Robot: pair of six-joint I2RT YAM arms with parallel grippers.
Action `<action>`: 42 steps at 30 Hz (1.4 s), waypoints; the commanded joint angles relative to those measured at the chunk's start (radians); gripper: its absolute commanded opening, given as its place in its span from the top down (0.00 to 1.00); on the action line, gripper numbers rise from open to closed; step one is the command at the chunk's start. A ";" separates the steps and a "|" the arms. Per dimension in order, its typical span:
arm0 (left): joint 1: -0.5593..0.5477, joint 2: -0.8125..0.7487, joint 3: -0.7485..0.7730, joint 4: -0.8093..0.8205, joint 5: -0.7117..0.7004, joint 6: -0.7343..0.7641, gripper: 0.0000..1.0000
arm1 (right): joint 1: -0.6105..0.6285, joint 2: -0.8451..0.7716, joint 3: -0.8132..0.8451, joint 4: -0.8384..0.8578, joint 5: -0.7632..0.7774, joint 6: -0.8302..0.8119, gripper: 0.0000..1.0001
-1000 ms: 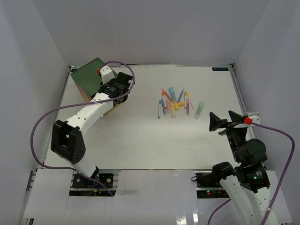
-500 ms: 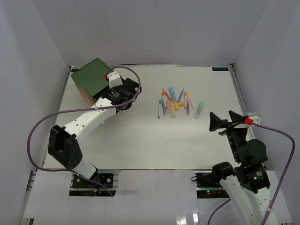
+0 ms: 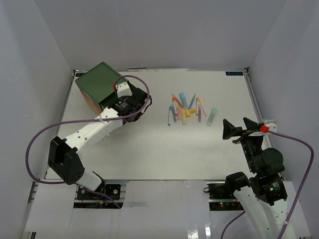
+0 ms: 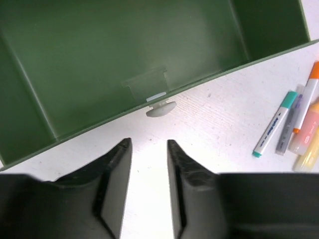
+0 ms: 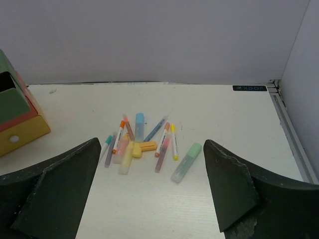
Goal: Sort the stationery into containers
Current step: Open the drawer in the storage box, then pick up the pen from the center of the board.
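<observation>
The stationery (image 3: pixel 187 109) lies in a loose pile of pastel pens and markers at mid-table, also seen in the right wrist view (image 5: pixel 144 142) and at the right edge of the left wrist view (image 4: pixel 294 124). The chest of containers (image 3: pixel 97 82) stands at the back left. Its green top drawer (image 4: pixel 124 55) is pulled out and empty, its white knob (image 4: pixel 160 109) facing my left gripper (image 4: pixel 148 143). That gripper (image 3: pixel 141 105) is just off the knob, jaws slightly apart with nothing between them. My right gripper (image 3: pixel 237 127) hangs wide open near the right front, away from the pile.
A mint highlighter (image 3: pixel 212 116) lies a little apart on the pile's right side. The chest's orange-red and yellow drawers (image 5: pixel 15 132) are shut. White walls close the table at the back and both sides.
My left gripper has drawn back to the right from the chest, the green drawer has come out with it, and its jaws have parted off the knob. The right arm has not moved.
</observation>
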 commanded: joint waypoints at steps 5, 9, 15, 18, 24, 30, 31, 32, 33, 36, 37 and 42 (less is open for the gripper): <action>-0.022 -0.086 0.044 -0.009 0.061 0.035 0.40 | 0.004 -0.005 0.006 0.050 0.011 -0.004 0.10; -0.048 -0.105 0.093 0.029 0.130 0.113 0.26 | 0.004 0.006 0.011 0.050 -0.002 -0.002 0.10; -0.111 -0.065 0.177 0.143 0.325 0.257 0.18 | 0.004 0.025 0.016 0.027 -0.014 -0.002 0.10; -0.122 0.007 0.199 0.205 0.399 0.325 0.11 | 0.005 0.041 0.016 0.021 -0.023 -0.002 0.10; -0.126 0.180 0.213 0.347 0.390 0.397 0.08 | 0.004 0.071 0.013 0.013 -0.057 0.005 0.10; -0.088 0.366 0.305 0.390 0.382 0.425 0.16 | 0.004 0.084 0.010 0.010 -0.059 0.002 0.10; -0.079 0.412 0.317 0.391 0.397 0.422 0.17 | 0.004 0.084 0.007 0.008 -0.058 0.002 0.10; -0.063 0.432 0.325 0.401 0.412 0.422 0.18 | 0.005 0.082 0.005 0.007 -0.054 0.001 0.10; -0.059 0.464 0.332 0.408 0.416 0.429 0.19 | 0.004 0.082 0.003 0.007 -0.051 0.001 0.10; -0.037 0.510 0.351 0.430 0.443 0.443 0.21 | 0.004 0.075 -0.010 0.008 -0.048 0.001 0.10; -0.031 0.541 0.358 0.430 0.449 0.443 0.21 | 0.004 0.075 -0.015 0.008 -0.046 0.001 0.10; -0.005 0.598 0.371 0.433 0.485 0.440 0.27 | 0.005 0.072 -0.018 0.010 -0.029 -0.004 0.10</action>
